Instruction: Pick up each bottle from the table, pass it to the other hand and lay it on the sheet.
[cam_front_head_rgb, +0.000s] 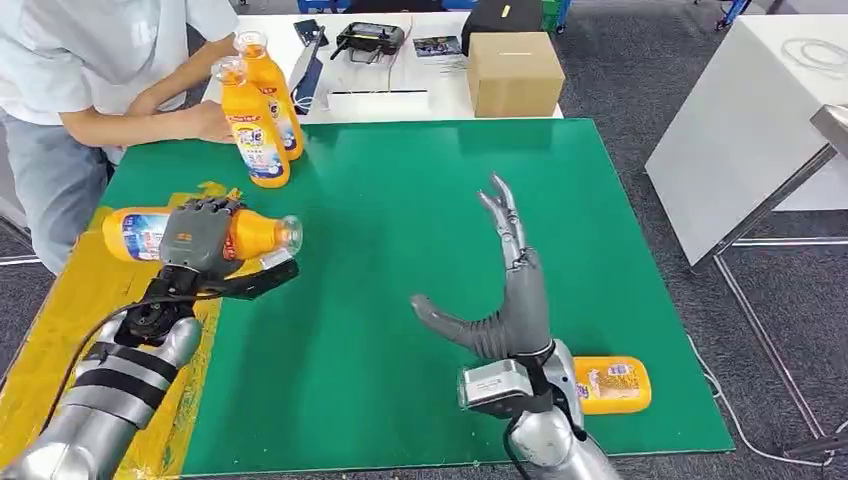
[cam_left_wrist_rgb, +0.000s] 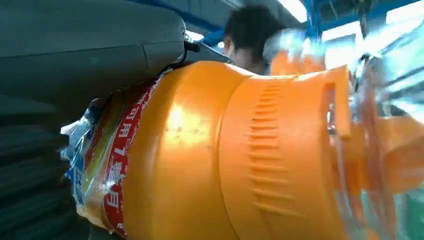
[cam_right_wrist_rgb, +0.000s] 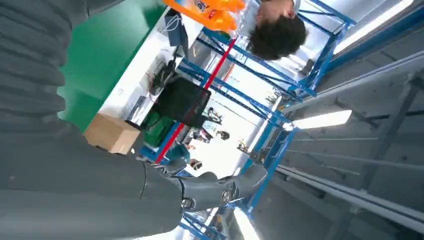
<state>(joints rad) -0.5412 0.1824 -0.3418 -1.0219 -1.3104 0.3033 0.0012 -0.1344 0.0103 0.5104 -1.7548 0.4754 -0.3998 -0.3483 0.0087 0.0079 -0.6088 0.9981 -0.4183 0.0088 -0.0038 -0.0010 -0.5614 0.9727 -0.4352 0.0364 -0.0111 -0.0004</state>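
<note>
Left hand (cam_front_head_rgb: 200, 240) clamped over the middle of a bottle (cam_front_head_rgb: 140, 233), held on its side above the yellow sheet (cam_front_head_rgb: 60, 320) at the desk's left edge; cap end toward the green mat (cam_front_head_rgb: 400, 260). Seen close from the left wrist: orange body (cam_left_wrist_rgb: 200, 165) and red label pressed against the palm. Right hand (cam_front_head_rgb: 500, 290) released, fingers spread and pointing up, raised over the middle of the mat, holding nothing. Behind the right wrist, another bottle (cam_front_head_rgb: 612, 384) lying at the mat's near edge. Two upright bottles (cam_front_head_rgb: 262, 110) at the mat's far left corner, a person's hand (cam_front_head_rgb: 205, 120) touching them. Farther back: cardboard box (cam_front_head_rgb: 514, 72) and controller (cam_front_head_rgb: 368, 40) on the white desk (cam_front_head_rgb: 380, 100).

Step judged in hand: laying down, after the pass. Next move calls for lowering onto the sheet, then opening the fingers without rolling the bottle.
</note>
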